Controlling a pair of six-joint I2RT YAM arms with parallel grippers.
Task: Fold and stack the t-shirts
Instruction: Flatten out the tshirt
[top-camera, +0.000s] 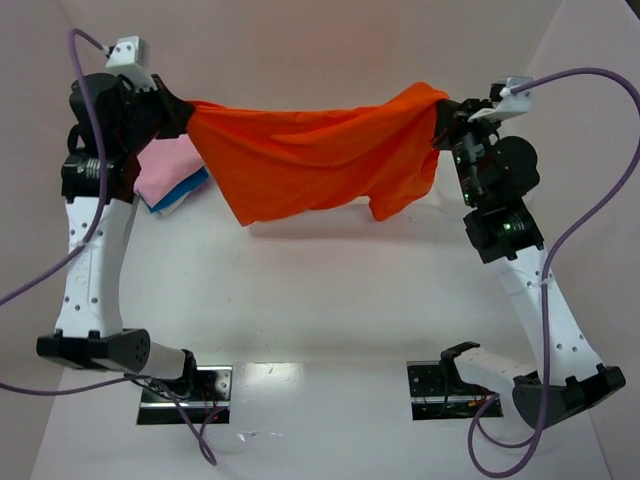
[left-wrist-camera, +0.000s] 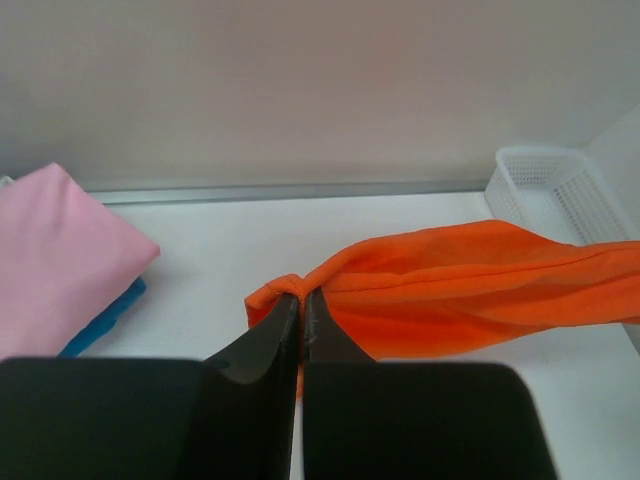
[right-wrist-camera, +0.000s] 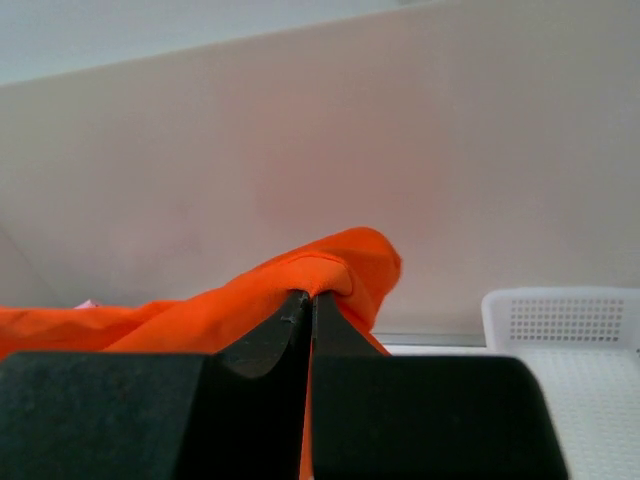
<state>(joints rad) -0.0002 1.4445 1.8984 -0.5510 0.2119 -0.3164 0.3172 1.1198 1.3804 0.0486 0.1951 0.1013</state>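
Note:
The orange t-shirt (top-camera: 310, 155) hangs stretched in the air between my two grippers, above the back of the table. My left gripper (top-camera: 188, 112) is shut on its left corner (left-wrist-camera: 290, 290). My right gripper (top-camera: 442, 112) is shut on its right corner (right-wrist-camera: 345, 265). The cloth sags in the middle, with a sleeve hanging at the lower right. The pink t-shirt (top-camera: 170, 165) lies folded on top of the folded blue t-shirt (top-camera: 185, 190) at the back left; both show in the left wrist view, pink (left-wrist-camera: 60, 260) over blue (left-wrist-camera: 105, 320).
A white mesh basket (left-wrist-camera: 560, 190) stands at the back right by the wall and shows in the right wrist view (right-wrist-camera: 570, 330) too. The two arm bases (top-camera: 180, 385) sit at the near edge. Grey walls close the table's back and sides.

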